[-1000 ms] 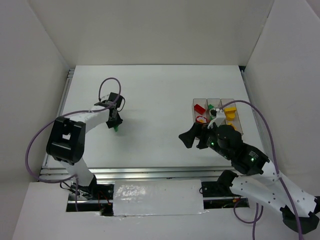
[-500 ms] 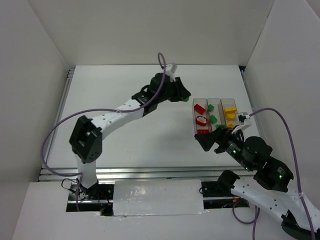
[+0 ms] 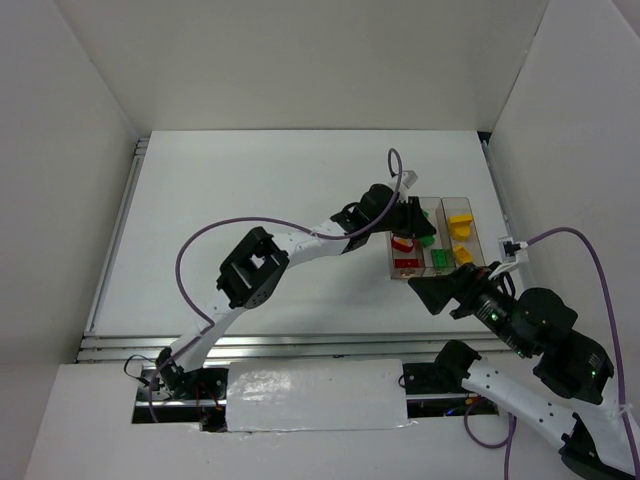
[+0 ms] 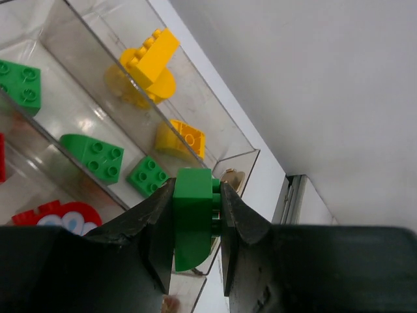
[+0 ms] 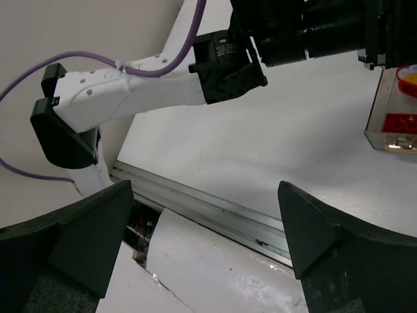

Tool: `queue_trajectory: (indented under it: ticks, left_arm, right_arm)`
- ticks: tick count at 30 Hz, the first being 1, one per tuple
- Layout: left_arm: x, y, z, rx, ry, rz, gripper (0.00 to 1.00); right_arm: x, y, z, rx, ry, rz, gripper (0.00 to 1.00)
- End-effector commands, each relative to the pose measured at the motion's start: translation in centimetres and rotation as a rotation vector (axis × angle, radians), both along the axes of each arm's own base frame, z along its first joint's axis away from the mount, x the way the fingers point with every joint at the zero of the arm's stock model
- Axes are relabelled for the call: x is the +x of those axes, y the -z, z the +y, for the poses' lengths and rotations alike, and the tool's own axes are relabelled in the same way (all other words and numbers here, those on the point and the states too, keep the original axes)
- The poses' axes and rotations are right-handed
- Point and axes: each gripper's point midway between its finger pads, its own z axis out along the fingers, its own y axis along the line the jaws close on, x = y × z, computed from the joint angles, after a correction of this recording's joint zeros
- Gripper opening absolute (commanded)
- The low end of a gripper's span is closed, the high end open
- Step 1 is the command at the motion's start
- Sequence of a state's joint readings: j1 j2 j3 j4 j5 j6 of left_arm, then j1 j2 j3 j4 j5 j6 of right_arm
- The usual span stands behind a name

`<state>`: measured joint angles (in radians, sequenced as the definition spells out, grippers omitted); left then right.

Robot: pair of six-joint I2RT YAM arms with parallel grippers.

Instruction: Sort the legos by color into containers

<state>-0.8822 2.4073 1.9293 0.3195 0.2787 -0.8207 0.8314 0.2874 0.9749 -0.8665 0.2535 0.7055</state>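
My left gripper [image 3: 415,214] hangs over the three joined clear containers [image 3: 479,236] at the table's right, shut on a green lego [image 4: 193,218] held upright between its fingers. Through the left wrist view the containers [image 4: 236,161] lie below. Two yellow legos [image 4: 148,55] sit in one bin, three green legos [image 4: 98,155] in the middle bin, and a red lego with a white face [image 4: 62,215] in the third. Just short of the containers, my right gripper [image 3: 438,292] stands open with nothing between its fingers [image 5: 204,189].
White walls box in the table on three sides. An aluminium rail [image 3: 300,345] runs along the near edge, with a white taped panel [image 3: 315,395] in front. Purple cables [image 3: 200,250] loop off both arms. The left arm [image 5: 130,91] stretches across the table's middle.
The left arm has swung from the table's left side across to above the containers, carrying the green lego. The right arm has risen a little, still open.
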Motion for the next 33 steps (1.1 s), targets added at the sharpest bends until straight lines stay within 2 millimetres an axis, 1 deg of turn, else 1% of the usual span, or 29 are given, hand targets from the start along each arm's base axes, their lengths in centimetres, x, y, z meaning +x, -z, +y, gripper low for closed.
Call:
queue_trajectory:
  ticks: [1, 2, 4, 6, 8, 9, 10, 11, 15, 17, 20, 21, 23, 24, 26, 27, 28, 29, 30, 31, 32, 33]
  left_arm:
    - [0.6, -5.4, -1.3, -0.159, 0.023, -0.090, 0.17]
    - [0.7, -4.6, -1.5, -0.154, 0.025, -0.082, 0.22]
    - [0.9, -3.8, -2.0, -0.148, 0.037, -0.071, 0.24]
    - [1.1, -3.4, -2.5, -0.148, 0.043, -0.068, 0.35]
    - [1.3, -3.1, -2.6, -0.149, 0.040, -0.061, 0.49]
    - [1.3, -3.2, -2.6, -0.152, 0.037, -0.065, 0.63]
    - [1.5, -3.1, -2.6, -0.150, 0.030, -0.065, 0.68]
    - [1.5, -3.0, -2.6, -0.149, 0.026, -0.063, 0.76]
    - [1.9, -3.4, -2.6, -0.140, 0.010, -0.075, 0.88]
    - [2.0, -3.8, -2.3, -0.133, 0.007, -0.083, 0.98]
    - [1.6, -6.2, -1.2, -0.139, -0.004, -0.118, 1.00]
    - [1.7, -8.0, 0.0, -0.131, -0.046, -0.135, 1.00]
    - [2.2, -9.5, 1.6, -0.078, -0.090, -0.191, 0.99]
    - [2.7, -11.2, 3.1, -0.031, -0.152, -0.199, 0.99]
    - [3.9, -12.3, 5.4, 0.051, -0.215, -0.241, 0.99]
    - [4.0, -13.5, 7.1, 0.100, -0.245, -0.237, 0.99]
    - [5.1, -13.4, 9.1, 0.161, -0.317, -0.242, 1.00]
    - [6.2, -13.7, 11.3, 0.202, -0.372, -0.233, 0.99]
    - [6.4, -15.5, 13.5, 0.219, -0.421, -0.236, 0.99]
    - [6.8, -14.5, 16.5, 0.315, -0.503, -0.199, 0.99]
    - [7.2, -14.6, 19.2, 0.359, -0.570, -0.184, 1.00]
    - [6.4, -15.9, 21.9, 0.385, -0.630, -0.181, 1.00]
  right_arm:
    - [-0.5, 0.2, -0.9, -0.011, 0.011, 0.001, 1.00]
    - [-0.6, 0.2, -0.9, -0.010, 0.007, -0.003, 1.00]
    - [-0.6, 0.3, -0.9, -0.015, 0.005, -0.005, 1.00]
    - [-0.6, 0.3, -0.8, -0.017, -0.002, -0.006, 0.99]
    - [-0.6, 0.3, -0.7, -0.022, -0.006, -0.010, 1.00]
    - [-0.6, 0.3, -0.7, -0.023, -0.006, -0.013, 0.99]
    - [-0.6, 0.3, -0.7, -0.024, -0.007, -0.014, 1.00]
    - [-0.5, 0.4, -0.7, -0.030, -0.006, -0.012, 1.00]
    - [-0.5, 0.4, -0.7, -0.036, -0.009, -0.010, 1.00]
    - [-0.6, 0.5, -0.6, -0.036, -0.012, -0.009, 1.00]
    - [-0.3, 0.6, -0.7, -0.044, 0.002, -0.011, 1.00]
    - [-0.1, 0.6, -0.7, -0.049, 0.007, -0.011, 1.00]
    - [0.2, 0.5, -0.9, -0.068, 0.021, -0.016, 1.00]
    - [0.3, 0.2, -1.1, -0.071, 0.033, -0.022, 1.00]
    - [0.8, 0.1, -1.4, -0.102, 0.058, -0.033, 1.00]
    - [1.0, -0.1, -1.5, -0.111, 0.065, -0.039, 1.00]
    - [1.4, 0.1, -1.5, -0.133, 0.076, -0.033, 1.00]
    - [1.8, 0.3, -1.9, -0.159, 0.106, -0.032, 1.00]
    - [2.0, 0.1, -2.2, -0.168, 0.124, -0.031, 1.00]
    - [2.4, 0.3, -2.3, -0.191, 0.139, -0.024, 1.00]
    - [2.7, 0.3, -2.8, -0.213, 0.171, -0.028, 1.00]
    - [2.9, 0.1, -3.2, -0.222, 0.191, -0.029, 1.00]
